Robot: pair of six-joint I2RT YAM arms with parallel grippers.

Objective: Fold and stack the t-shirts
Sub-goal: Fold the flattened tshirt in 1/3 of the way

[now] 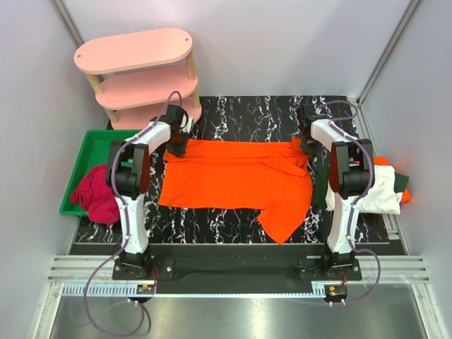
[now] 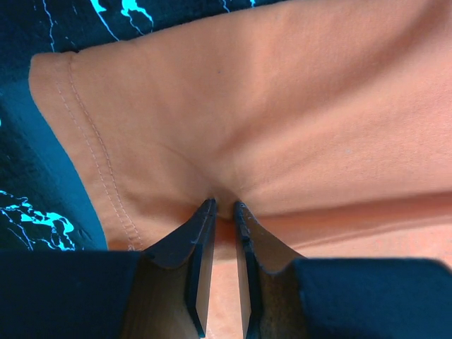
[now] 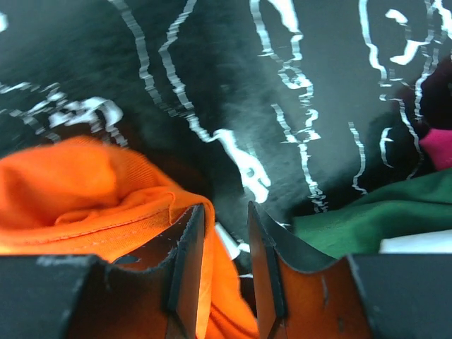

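Note:
The large bright orange t-shirt lies spread on the black marbled mat, one sleeve trailing toward the front. My left gripper is at its far left corner. In the left wrist view its fingertips are shut on a pinch of the orange cloth. My right gripper is at the shirt's far right corner. In the right wrist view its jaws stand a little apart, with orange cloth against one finger and the mat showing between the tips.
A pile of white, dark green and orange shirts lies at the right, and the dark green cloth also shows in the right wrist view. A green tray with a magenta cloth is at the left. A pink shelf stands at the back left.

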